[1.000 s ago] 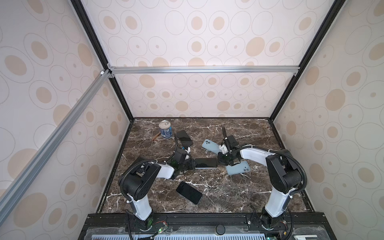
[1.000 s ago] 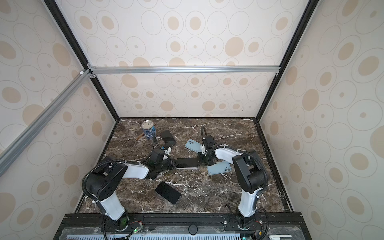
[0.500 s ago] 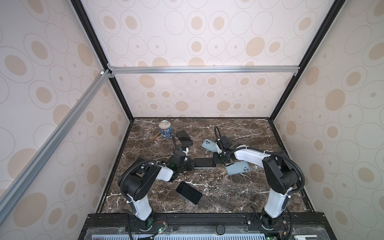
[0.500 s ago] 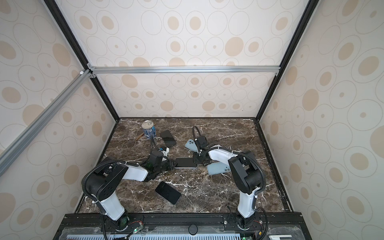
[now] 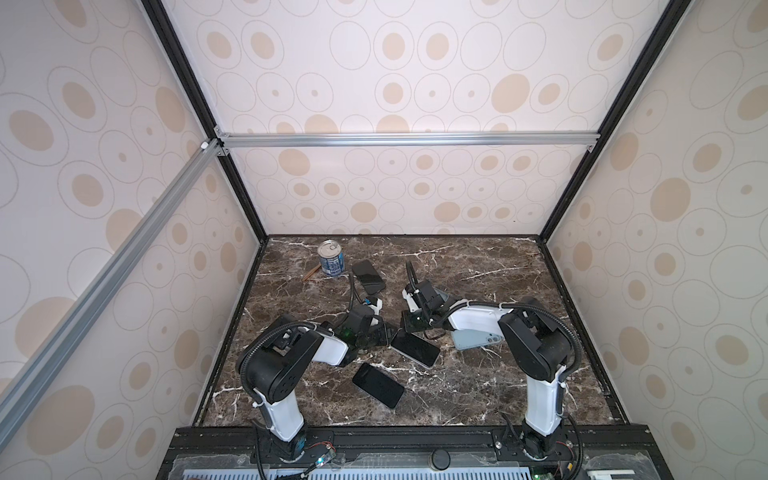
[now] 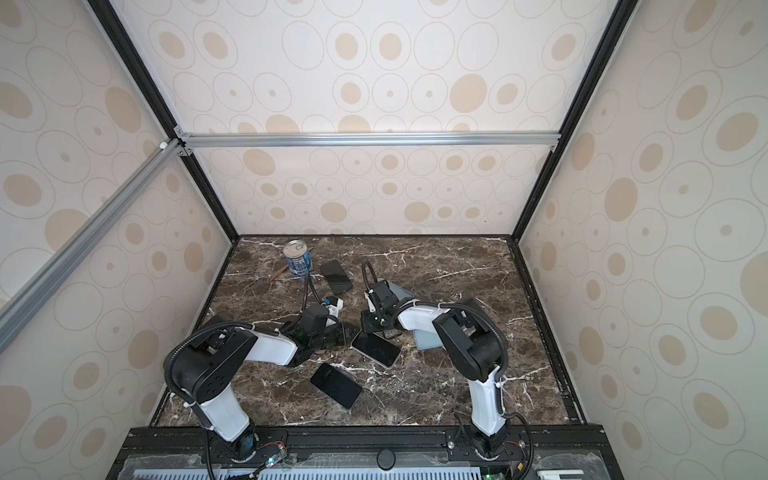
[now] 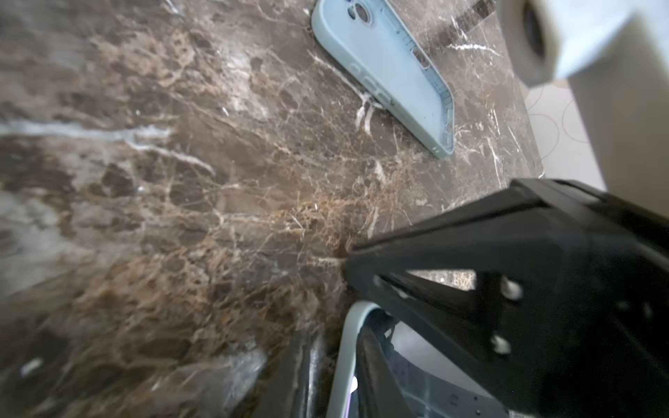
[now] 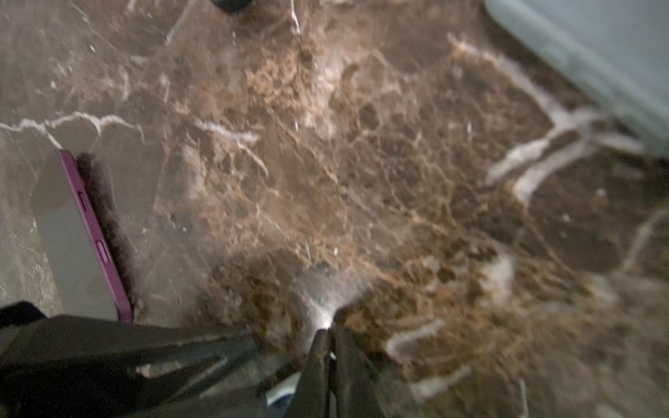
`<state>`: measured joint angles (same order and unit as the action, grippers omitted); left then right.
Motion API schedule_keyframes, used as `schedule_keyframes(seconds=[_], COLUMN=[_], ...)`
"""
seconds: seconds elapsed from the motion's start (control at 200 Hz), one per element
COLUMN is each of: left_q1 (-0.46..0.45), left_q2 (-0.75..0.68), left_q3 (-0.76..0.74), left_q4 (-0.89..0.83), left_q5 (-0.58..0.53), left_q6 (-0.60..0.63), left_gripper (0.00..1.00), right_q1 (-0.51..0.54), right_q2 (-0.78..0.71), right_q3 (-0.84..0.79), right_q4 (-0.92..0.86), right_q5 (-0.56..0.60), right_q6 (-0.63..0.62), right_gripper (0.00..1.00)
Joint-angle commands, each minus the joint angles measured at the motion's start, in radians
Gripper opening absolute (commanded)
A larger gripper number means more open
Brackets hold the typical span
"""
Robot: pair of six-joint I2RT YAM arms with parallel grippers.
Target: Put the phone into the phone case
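Two claws: we find both set low and close together at the far-left end of the phone.
Left claw (image 5: 388,336): clamped on the end of the phone case (image 7: 342,347). The case's pale rim shows between its fingers, with a dark phone corner inside.
Right claw (image 8: 327,338): jaws together, gripping nothing, tips down at the counter (image 5: 478,399). We cannot tell whether it touches the phone.
Phone (image 5: 415,349): lies flat, screen up, mid-counter, inside the pale rim. We cannot confirm that it is seated at the clamped corner.
Risk, unseating: in our judgement, a lift or twist by the left claw could peel the rim off that corner.
Risk, skid: closed tips pressing on glass may slip, and the smooth counter would let the phone pivot.
Risk, contact: the claws may foul each other. A black phone (image 5: 378,384) lies near and a second pale case (image 7: 383,68) lies just beside.
Long axis: runs diagonally in both top views, from the claws toward the near right. We cannot tell which end is the top.
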<state>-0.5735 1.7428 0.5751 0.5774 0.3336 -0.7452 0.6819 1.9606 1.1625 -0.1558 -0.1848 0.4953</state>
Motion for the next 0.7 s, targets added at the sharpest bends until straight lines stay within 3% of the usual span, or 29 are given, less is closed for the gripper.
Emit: schedule_keyframes(seconds=[0.0,0.31,0.575,0.695], left_q1=[-0.008,-0.007,-0.009,-0.010], left_q2=[0.007,-0.001,-0.043,-0.066], left_q3=[-0.034,-0.022,-0.024,-0.037], left_q4=[-0.213,-0.223,-0.252,-0.253], left_q5=[-0.026,0.016,0.065,0.089], left_q6=[-0.011,0.008,0.022,0.020], left_gripper=[0.25,0.25,0.26,0.27], right_q1=[-0.030,-0.078,-0.055,-0.032], right_q2=[0.054,-0.101,-0.436,-0.562], right_q3=[-0.013,0.188,-0.138,-0.258], right_q4=[-0.479,-0.546,-0.521,-0.520], right_q5=[0.079,0.026,-0.035,-0.062], right_q6=[-0.035,-0.044,0.103,0.184], right_gripper=[0.09,0.17,0.20,0.29])
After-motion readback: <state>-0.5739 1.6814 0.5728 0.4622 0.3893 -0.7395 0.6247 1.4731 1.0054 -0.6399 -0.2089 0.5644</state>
